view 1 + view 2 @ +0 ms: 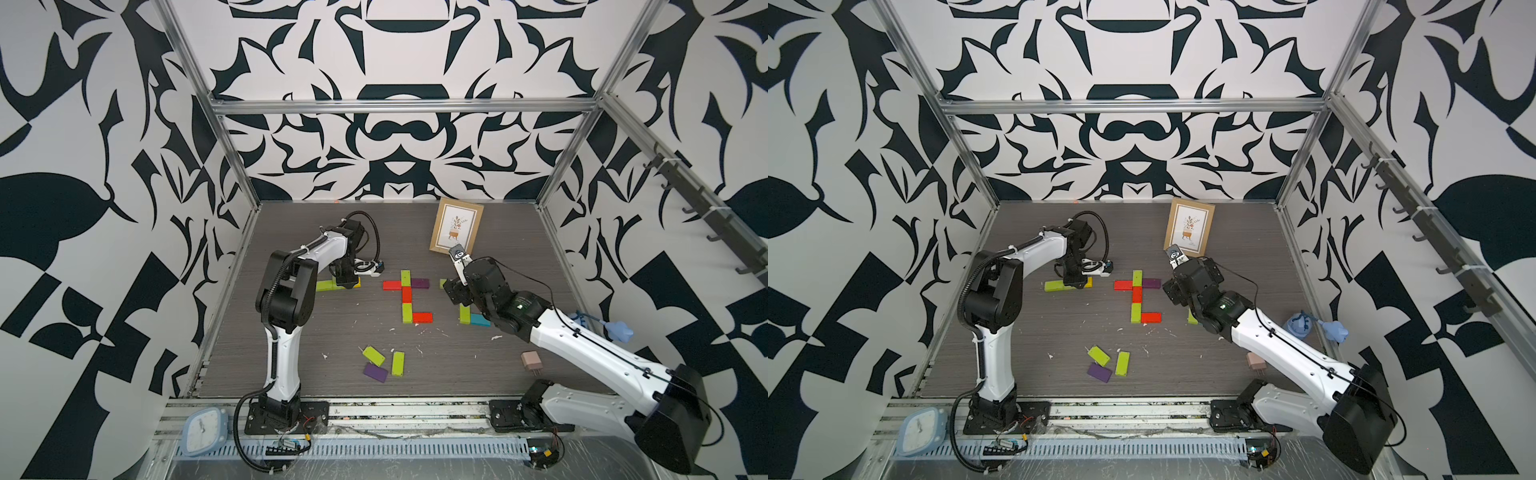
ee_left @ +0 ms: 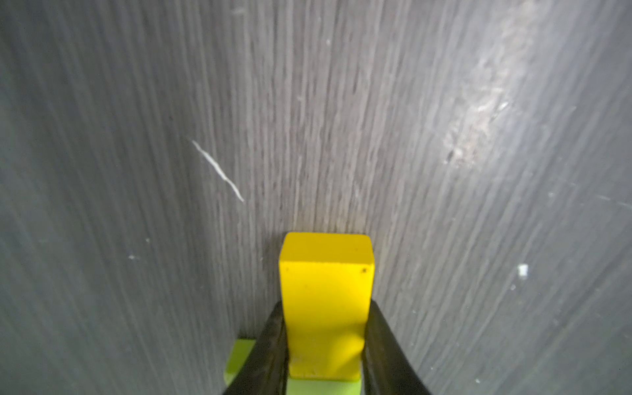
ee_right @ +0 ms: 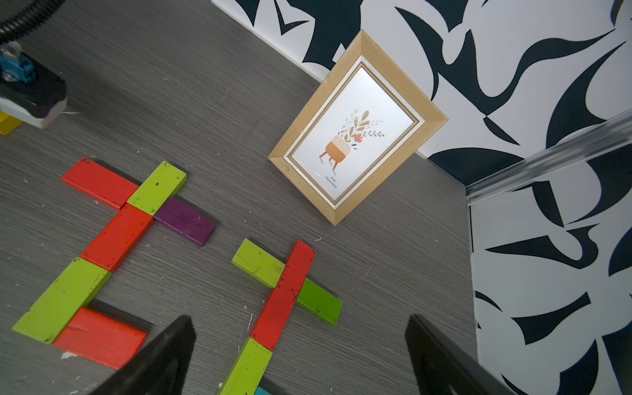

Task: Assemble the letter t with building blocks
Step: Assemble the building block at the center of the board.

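Nearest the front edge, three loose blocks, chipped lime and purple, are lying on the grey wood-grain counter. I am folding my left arm at the elbow, with my left pincer pointing down and gripping a glossy yellow block beside a lime block. My right arm is reaching low. My right pincer is spreading wide above a red-and-lime cross, which my wrist is mostly hiding in both top views. Mid-counter, the block letter is lying flat. Beyond it, a wooden picture frame is standing.

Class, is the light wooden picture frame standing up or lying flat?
Standing: the light wooden picture frame rests on its lower edge on the grey table.
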{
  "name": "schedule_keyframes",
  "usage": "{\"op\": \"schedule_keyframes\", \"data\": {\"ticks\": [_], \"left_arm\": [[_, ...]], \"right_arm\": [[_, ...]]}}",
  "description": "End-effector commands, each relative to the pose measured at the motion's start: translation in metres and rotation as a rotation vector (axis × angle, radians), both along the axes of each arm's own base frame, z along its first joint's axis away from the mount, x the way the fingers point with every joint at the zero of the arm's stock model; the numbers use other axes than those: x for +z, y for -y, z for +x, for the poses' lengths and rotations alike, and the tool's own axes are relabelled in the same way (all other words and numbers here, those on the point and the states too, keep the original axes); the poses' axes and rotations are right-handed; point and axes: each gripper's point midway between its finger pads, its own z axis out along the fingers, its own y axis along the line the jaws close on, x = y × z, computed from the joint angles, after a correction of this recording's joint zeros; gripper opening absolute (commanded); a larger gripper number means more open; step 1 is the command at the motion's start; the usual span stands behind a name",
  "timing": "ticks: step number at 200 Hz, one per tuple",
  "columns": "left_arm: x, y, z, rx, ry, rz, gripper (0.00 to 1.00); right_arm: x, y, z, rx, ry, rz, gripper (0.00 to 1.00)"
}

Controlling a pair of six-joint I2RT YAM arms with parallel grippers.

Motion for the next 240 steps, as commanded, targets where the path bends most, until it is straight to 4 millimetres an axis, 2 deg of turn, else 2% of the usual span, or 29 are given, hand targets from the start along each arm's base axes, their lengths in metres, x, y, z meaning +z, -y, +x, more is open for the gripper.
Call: {"op": "schedule_keyframes", "data": {"ticks": [1, 36, 82, 118, 160, 186, 240], "left_arm": [[-0.015, -0.01, -0.01, -0.017, -0.036, 0.038, 0.25], [-0.015, -0.013, -0.012, -0.02, -0.034, 0.049, 0.33], [-0.011, -0.01, -0.013, -0.008, -0.032, 0.03, 0.48], [-0.008, -0.008, -0.012, 0.006, -0.025, 0.017, 0.54], [0.002, 0.001, -0.011, 0.014, -0.025, -0.034, 0.58], [0.011, 0.006, -0.011, 0.025, -0.017, -0.07, 0.65], [0.035, 0.018, 0.005, 0.092, 0.04, -0.161, 0.71]], "right_arm": [[0.008, 0.0, 0.002, -0.006, 0.021, -0.007, 0.99], [0.007, 0.0, 0.002, -0.007, 0.021, -0.017, 0.99], [0.006, -0.002, 0.001, -0.004, 0.021, -0.021, 1.0], [0.005, -0.004, 0.0, 0.01, 0.016, -0.025, 1.0], [0.004, -0.006, 0.0, 0.018, 0.014, -0.028, 0.99], [0.003, -0.007, -0.001, 0.021, 0.012, -0.028, 0.99], [0.003, -0.009, -0.001, 0.029, 0.009, -0.025, 1.0]]}}
